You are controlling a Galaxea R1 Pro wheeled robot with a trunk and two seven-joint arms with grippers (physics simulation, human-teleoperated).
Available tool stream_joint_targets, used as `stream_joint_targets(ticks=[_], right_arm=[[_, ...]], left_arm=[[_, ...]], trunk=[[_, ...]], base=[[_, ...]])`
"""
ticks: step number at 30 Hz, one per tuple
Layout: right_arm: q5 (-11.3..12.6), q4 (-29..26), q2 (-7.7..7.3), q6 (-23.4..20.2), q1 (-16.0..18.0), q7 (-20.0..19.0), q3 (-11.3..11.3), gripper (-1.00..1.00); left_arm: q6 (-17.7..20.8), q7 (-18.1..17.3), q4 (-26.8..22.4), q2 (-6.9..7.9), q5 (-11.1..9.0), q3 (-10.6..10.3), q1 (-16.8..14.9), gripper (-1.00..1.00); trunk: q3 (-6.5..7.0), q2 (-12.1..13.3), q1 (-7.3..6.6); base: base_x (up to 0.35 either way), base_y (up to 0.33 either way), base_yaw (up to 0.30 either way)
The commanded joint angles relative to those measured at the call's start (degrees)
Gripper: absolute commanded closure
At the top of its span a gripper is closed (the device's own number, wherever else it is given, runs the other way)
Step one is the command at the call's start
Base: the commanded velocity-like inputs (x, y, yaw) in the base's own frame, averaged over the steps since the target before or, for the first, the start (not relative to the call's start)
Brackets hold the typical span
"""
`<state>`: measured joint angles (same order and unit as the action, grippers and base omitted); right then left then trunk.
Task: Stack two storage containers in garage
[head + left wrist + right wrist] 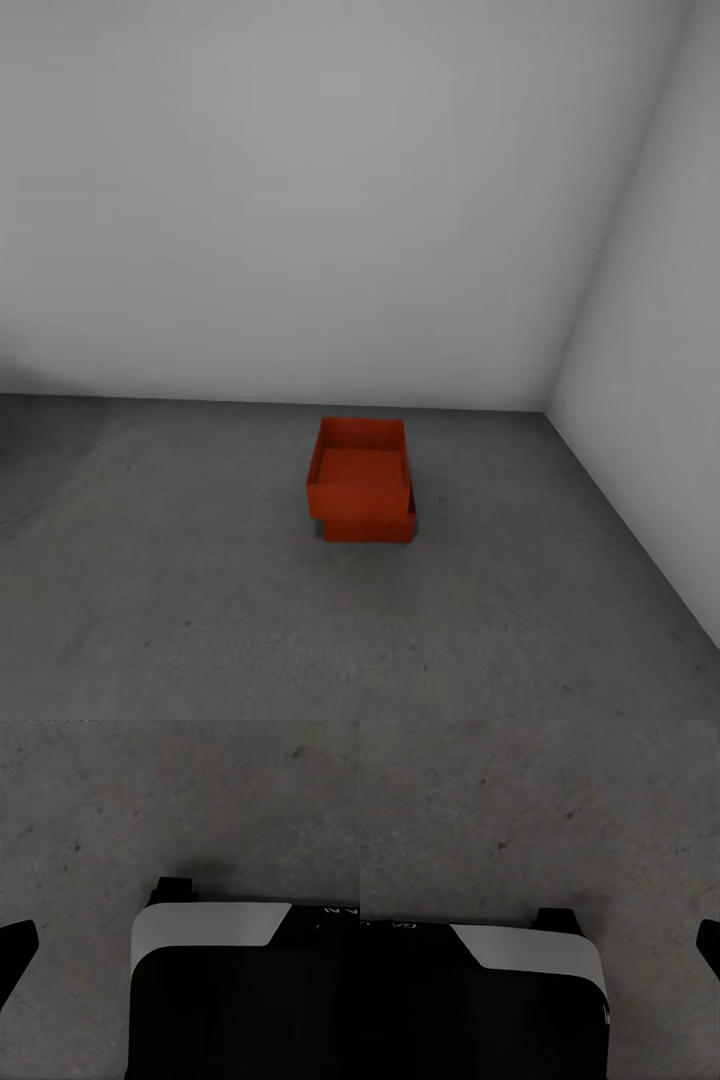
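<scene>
The two storage containers stand stacked on the grey concrete floor [180, 600] of the garage, near the far wall in the head view. The upper container [360, 468] is an open orange-red bin resting on the lower container [372, 527], shifted a little to the left of it. Only the front wall of the lower one shows. Both are well ahead of me with nothing touching them. One dark fingertip [15, 945] of my left gripper pokes in over bare concrete in the left wrist view. In the right wrist view a dark fingertip [710, 945] of my right gripper does the same. Neither holds anything visible.
A plain white back wall [300, 200] meets a white side wall [660, 350] in a corner right of the stack. Open concrete lies between me and the bins. My black base with a white panel [202, 924] shows in both wrist views [532, 945].
</scene>
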<state>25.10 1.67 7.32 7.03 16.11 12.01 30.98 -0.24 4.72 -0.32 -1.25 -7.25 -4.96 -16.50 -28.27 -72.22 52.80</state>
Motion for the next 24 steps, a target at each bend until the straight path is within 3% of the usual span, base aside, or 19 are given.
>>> stream_joint_targets(ticks=[1,24], right_arm=[[0.5,0.2,-0.04,0.4,0.1,0.0,0.5,-1.00],[0.3,0.2,-0.15,0.5,0.1,0.1,0.6,-1.00]], left_arm=[[0.0,0.1,0.0,0.00,-0.6,-0.5,0.0,-1.00],[0.0,0.0,0.0,0.10,-0.2,-0.7,0.0,-1.00]], trunk=[[-0.05,0.0,0.00],[-0.05,0.0,0.00]], base=[[0.000,0.000,0.000],[0.000,0.000,0.000]])
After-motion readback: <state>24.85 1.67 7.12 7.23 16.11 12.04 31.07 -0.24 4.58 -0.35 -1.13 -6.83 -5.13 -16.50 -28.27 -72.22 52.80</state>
